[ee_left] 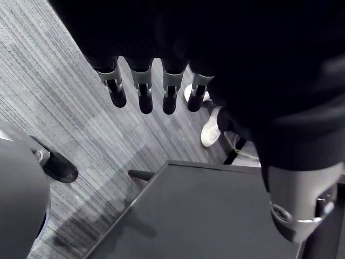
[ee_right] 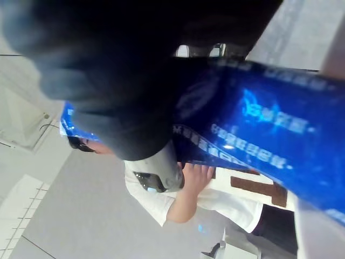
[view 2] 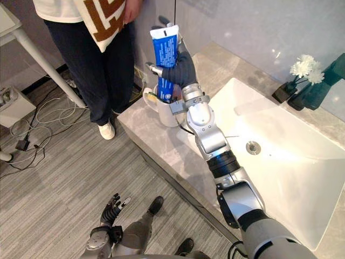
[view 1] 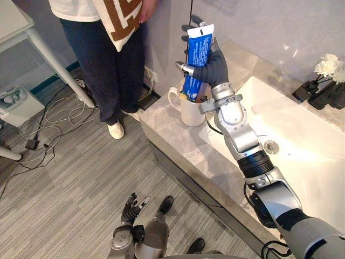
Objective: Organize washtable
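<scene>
On the washtable [view 1: 161,129] the white mug [view 1: 191,114] sits at the left end, & we've got the blue toothpaste tube [view 1: 198,46] upright right over it, lower end at the mug's mouth. Our right hand [view 1: 213,67] is opening round the tube, so it looks like a straight drop. Our left hand [view 1: 131,208] hangs low w/ fingers relaxed.

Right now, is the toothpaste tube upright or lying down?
Upright: the right hand is releasing the blue tube near-vertical, lower end at the white mug.

Probably a lab: mock washbasin [view 1: 302,135], floor cables [view 1: 48,116].
</scene>
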{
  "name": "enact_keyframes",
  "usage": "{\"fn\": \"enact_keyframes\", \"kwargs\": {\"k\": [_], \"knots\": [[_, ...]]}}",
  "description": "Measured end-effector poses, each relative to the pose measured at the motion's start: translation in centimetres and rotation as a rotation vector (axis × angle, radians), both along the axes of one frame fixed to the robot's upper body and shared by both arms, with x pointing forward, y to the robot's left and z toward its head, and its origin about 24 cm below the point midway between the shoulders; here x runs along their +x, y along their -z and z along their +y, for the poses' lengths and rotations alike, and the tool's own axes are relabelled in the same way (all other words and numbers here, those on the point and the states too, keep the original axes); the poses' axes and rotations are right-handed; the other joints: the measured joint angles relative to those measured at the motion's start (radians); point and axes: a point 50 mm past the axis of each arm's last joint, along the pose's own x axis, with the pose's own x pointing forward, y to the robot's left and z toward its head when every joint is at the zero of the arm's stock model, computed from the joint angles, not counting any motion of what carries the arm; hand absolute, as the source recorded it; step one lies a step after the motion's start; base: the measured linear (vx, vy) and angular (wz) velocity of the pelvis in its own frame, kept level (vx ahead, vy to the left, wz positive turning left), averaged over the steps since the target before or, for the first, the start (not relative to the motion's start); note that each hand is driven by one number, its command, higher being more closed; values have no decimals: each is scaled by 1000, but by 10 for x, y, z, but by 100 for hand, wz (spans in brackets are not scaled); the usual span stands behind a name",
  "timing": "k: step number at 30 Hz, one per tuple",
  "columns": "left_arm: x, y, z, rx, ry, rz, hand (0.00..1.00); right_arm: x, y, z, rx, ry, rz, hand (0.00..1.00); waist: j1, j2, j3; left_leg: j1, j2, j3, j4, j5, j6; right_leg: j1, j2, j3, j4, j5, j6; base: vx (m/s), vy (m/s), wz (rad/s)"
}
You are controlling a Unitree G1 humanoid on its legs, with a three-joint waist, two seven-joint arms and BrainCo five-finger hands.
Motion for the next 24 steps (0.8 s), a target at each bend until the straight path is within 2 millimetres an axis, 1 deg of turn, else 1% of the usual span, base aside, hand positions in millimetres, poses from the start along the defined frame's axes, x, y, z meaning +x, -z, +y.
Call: {"fn": "enact_keyframes", "kwargs": {"k": [3, 6, 8, 13, 18, 21, 24], "knots": [[0, 0, 1, 3, 1, 2, 0, -4, 3, -1, 8, -6, -1, 0, -2, -8, -5, 2, 0, 1, 0, 0, 0, 2, 0, 0, 0, 0, 0, 0, 0, 0], [-2, 2, 2, 5, 1, 13, 0, -6, 1, 1, 17, -18, -12, 0, -17, -10, -8, 15, -1, 4, 0, 0, 0, 14, -2, 0, 0, 0, 0, 0, 0, 0], [-4, 4, 2, 5, 1, 25, 0, -7, 2, 1, 19, -18, -7, 0, -22, -11, -19, 18, -1, 7, 0, 0, 0, 14, -3, 3, 1, 0, 0, -41, -11, -5], [-6, 5, 2, 4, 1, 34, 0, -10, 9, -1, 30, -27, 5, 0, -22, -20, -34, 20, 1, 10, 0, 0, 0, 16, -3, 3, 4, 0, 0, -17, -5, 0], [-6, 6, 2, 4, 0, 38, 0, -10, 10, -1, 30, -37, 12, 0, -25, -20, -35, 33, -1, 13, 0, 0, 0, 27, -6, 4, 8, -1, 1, -19, -7, 0], [-9, 8, 3, 5, 0, 55, 0, -12, 19, -5, 35, -33, 36, 0, -26, -25, -58, 36, -3, 14, -1, 0, 0, 30, -9, 4, 9, -3, 3, 0, 0, 0], [-11, 10, 4, 7, -1, 65, 0, -17, 20, -6, 45, -38, 27, 0, -43, -25, -64, 38, -2, 13, -1, 0, 0, 30, -9, 4, 13, -4, 3, -13, -6, 0]]}}
